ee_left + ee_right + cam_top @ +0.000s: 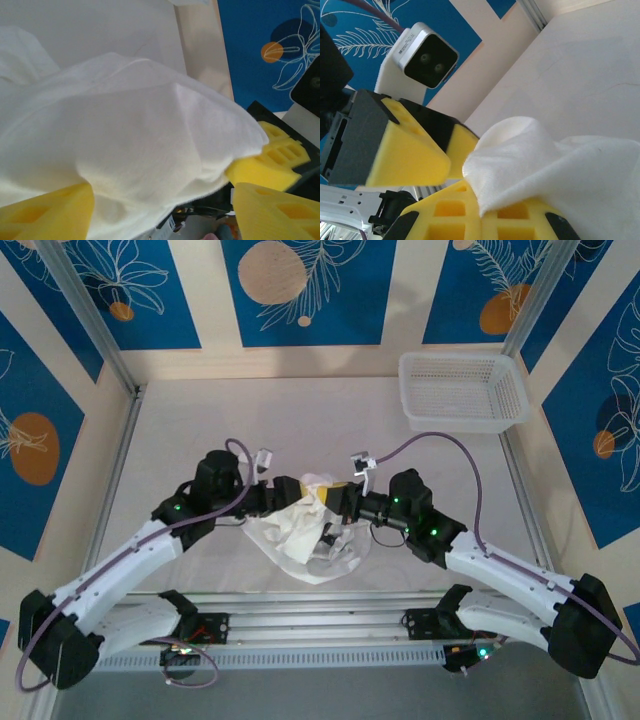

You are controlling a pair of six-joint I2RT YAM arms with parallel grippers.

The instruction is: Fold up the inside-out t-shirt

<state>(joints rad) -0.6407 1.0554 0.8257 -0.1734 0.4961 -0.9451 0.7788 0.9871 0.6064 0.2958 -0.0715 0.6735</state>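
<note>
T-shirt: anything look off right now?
Yes: the t-shirt is a crumpled wad mid-table, not flat. Right gripper pinches a fold; the left gripper is open with cloth draped over its fingers.

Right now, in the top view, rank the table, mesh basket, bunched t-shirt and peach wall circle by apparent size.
1. table
2. mesh basket and bunched t-shirt: about alike, so unranked
3. peach wall circle: smallest, though nearer to the camera
</note>
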